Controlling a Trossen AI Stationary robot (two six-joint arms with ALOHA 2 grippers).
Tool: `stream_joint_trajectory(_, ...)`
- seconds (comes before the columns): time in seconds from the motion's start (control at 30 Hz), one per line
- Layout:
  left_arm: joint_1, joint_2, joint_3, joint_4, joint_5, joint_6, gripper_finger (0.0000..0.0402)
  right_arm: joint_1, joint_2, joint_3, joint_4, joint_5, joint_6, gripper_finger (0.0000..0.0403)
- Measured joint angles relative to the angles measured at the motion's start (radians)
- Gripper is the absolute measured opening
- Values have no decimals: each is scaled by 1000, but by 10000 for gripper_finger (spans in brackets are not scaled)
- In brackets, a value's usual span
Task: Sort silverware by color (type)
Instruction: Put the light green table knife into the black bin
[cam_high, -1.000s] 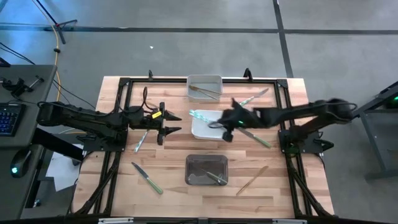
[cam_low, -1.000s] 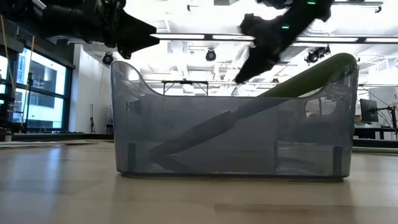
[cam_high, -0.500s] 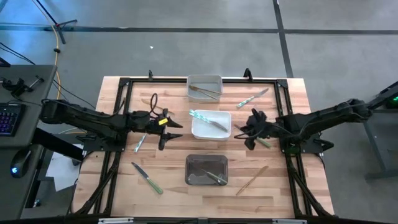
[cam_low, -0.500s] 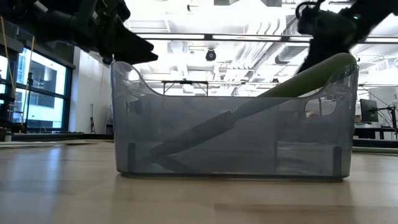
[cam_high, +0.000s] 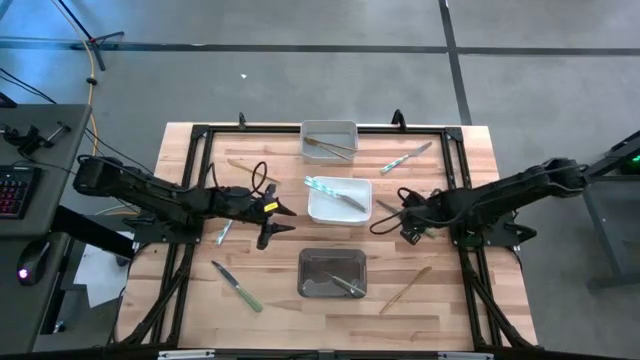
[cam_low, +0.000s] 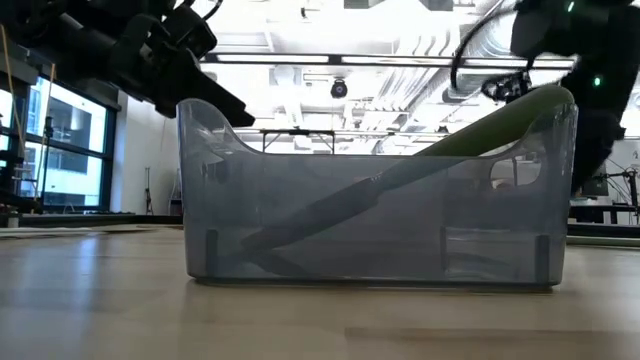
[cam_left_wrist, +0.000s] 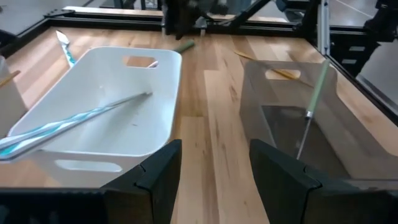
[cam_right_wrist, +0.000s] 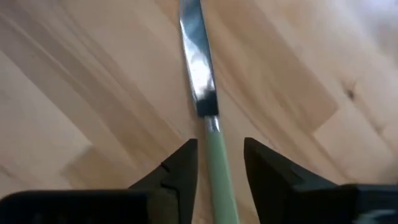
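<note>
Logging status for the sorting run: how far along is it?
Partly done. Silverware already lies in the top bin, white bin and dark bin. In hand: the right end effector is open astride a green-handled knife on the table. Left: the knife at lower left, the tan piece and the blue pieces.

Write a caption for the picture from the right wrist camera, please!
The right gripper hangs with open fingers on either side of a green-handled knife lying on the wooden table.

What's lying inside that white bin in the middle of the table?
The white bin holds light blue-handled silverware: at least one long piece lies slanted across its floor, and another sticks up over the rim. Where they overlap, an exact count is hidden.
</note>
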Motion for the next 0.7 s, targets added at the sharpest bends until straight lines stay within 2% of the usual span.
stream_joint_trajectory(0.3,-45,0,0,0,0,13,181,-92,143,-61,78,-114,-81,118)
stream_joint_trajectory(0.53,-69,0,0,-1,0,29,181,-143,153,-83,136,-154,-140,114)
stream_joint_trajectory(0.7,-86,0,0,-1,-4,29,181,-158,153,-83,155,-192,-147,83)
